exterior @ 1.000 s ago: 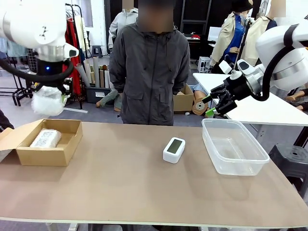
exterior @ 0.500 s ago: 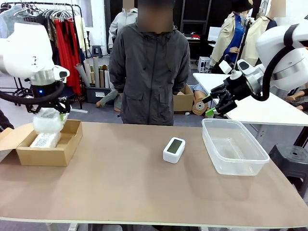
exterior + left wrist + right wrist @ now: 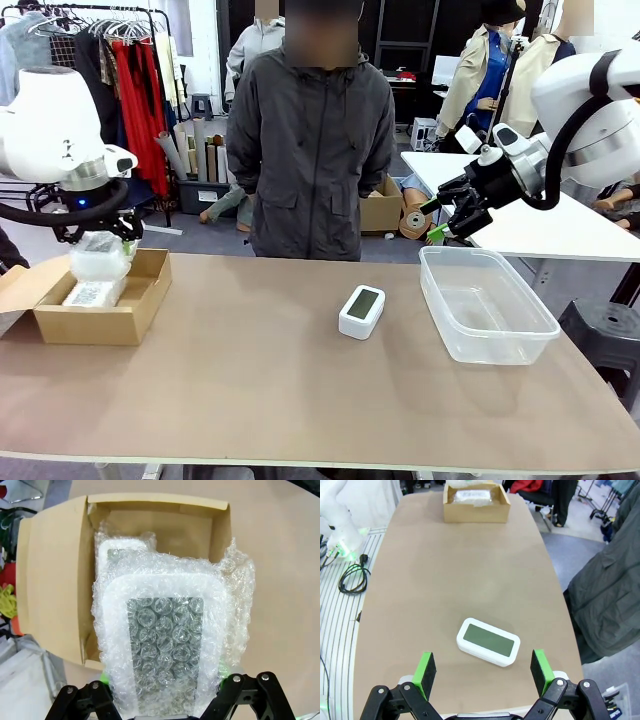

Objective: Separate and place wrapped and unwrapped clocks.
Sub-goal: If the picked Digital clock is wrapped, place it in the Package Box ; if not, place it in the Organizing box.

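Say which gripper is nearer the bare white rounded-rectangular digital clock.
Right. The right gripper hangs open above and beside the clock; the left gripper holds a bubble-wrapped bundle over the brown cardboard box.

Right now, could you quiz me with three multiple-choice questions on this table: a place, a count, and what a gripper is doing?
1. Where is the bare white clock? A on the table between cardboard box and clear tub; B in the box; C in the tub.
2. How many bubble-wrapped bundles are there? A one; B two; C three.
3. The right gripper is: A shut on the clock; B shut on the tub; C open, empty.
Answers: A, it lies on bare tabletop; B, one in the left gripper, one in the box; C, its jaws stand wide apart, holding nothing.
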Controlling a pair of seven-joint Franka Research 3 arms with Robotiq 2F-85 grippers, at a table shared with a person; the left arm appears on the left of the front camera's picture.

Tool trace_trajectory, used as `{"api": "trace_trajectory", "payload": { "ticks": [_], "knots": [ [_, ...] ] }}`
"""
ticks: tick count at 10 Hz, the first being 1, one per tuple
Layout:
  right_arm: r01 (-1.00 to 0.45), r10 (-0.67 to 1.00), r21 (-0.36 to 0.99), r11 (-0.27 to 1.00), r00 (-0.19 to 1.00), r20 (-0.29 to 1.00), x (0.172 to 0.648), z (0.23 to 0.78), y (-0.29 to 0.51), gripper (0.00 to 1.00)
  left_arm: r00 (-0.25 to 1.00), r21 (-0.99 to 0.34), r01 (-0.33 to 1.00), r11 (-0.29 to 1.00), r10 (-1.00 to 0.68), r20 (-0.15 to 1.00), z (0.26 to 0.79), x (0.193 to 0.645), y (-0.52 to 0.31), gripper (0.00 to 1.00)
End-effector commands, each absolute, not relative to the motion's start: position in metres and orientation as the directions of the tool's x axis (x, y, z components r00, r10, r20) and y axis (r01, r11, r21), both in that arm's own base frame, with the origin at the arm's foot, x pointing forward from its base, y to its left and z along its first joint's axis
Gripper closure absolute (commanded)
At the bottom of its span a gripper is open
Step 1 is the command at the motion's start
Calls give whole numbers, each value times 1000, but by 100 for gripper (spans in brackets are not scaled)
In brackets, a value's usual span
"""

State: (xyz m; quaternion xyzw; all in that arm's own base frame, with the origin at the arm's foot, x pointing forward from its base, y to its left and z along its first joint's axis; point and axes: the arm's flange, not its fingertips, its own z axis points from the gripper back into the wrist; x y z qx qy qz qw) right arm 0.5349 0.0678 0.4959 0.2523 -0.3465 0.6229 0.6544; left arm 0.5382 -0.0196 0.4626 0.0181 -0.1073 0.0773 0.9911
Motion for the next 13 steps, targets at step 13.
{"api": "trace_trajectory", "payload": {
  "ticks": [13],
  "knots": [
    [-989,644,-112,97,-23,765,534,497,67,0,979,-126,-44,991,68,193,406,581,3,100]
  ]
}}
